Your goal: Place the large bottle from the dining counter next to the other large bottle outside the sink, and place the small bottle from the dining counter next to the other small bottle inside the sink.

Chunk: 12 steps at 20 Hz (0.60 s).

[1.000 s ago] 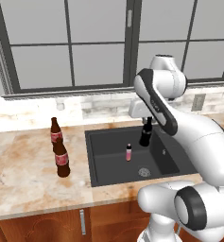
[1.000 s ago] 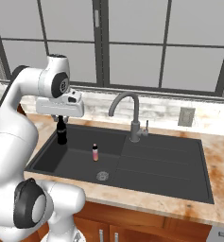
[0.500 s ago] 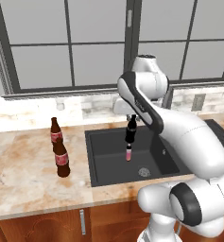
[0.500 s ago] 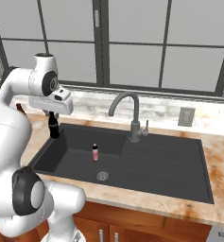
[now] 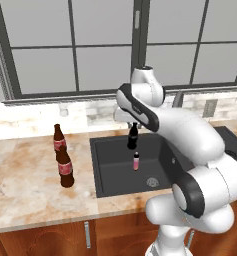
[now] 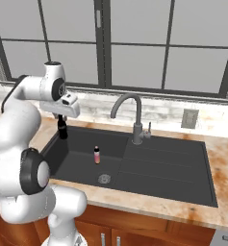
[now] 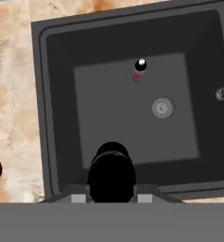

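My gripper [image 5: 134, 126] is shut on the neck of the small black bottle [image 5: 133, 138], which hangs upright over the back left part of the dark sink [image 5: 98, 172]. From the other side the gripper [image 6: 62, 119] and black bottle [image 6: 62, 129] are near the sink's left wall. Looking down from the hand, the black bottle [image 7: 111, 174] sits between my fingertips. The small pink bottle [image 5: 136, 161] [image 6: 96, 154] [image 7: 140, 71] stands on the sink floor, apart from the black one. Two large brown bottles [image 5: 59, 140] [image 5: 65, 169] stand together on the counter left of the sink. The dining counter is out of view.
A curved grey faucet [image 6: 131, 117] rises behind the sink's middle. The drain [image 7: 163, 107] lies near the pink bottle. A marble counter [image 5: 25, 180] surrounds the sink, with windows behind it. An outlet [image 6: 189, 118] is on the back wall at the right.
The arm has swung left across the sink with the black bottle in its grip, from the right of the pink bottle to the back left part. The other bottles have not moved.
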Motion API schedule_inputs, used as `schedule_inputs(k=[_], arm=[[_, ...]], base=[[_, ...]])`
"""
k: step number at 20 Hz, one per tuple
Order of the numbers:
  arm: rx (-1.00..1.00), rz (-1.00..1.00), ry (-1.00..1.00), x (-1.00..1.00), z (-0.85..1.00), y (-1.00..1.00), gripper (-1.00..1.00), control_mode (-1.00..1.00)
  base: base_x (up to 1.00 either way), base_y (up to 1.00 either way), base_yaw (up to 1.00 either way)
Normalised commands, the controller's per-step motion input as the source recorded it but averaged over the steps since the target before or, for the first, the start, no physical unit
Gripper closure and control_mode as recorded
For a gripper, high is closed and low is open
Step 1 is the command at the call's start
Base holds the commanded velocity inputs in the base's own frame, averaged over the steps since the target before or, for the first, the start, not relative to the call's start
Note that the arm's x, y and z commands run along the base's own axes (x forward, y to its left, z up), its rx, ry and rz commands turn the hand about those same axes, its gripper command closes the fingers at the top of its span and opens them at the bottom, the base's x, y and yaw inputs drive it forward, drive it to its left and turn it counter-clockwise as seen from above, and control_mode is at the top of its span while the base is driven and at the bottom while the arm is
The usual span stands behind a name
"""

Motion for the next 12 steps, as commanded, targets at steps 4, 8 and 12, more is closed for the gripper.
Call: schedule_inputs(k=[4,8,12], arm=[[0.0,0.0,0.0,0.55,-0.49,0.0,1.0,-1.0],[0.0,0.0,0.0,0.6,-0.49,0.0,1.0,-1.0],[0.0,0.0,0.0,0.47,-0.25,0.0,1.0,-1.0]], base=[[0.0,0.0,0.0],[0.0,0.0,0.0],[0.0,0.0,0.0]])
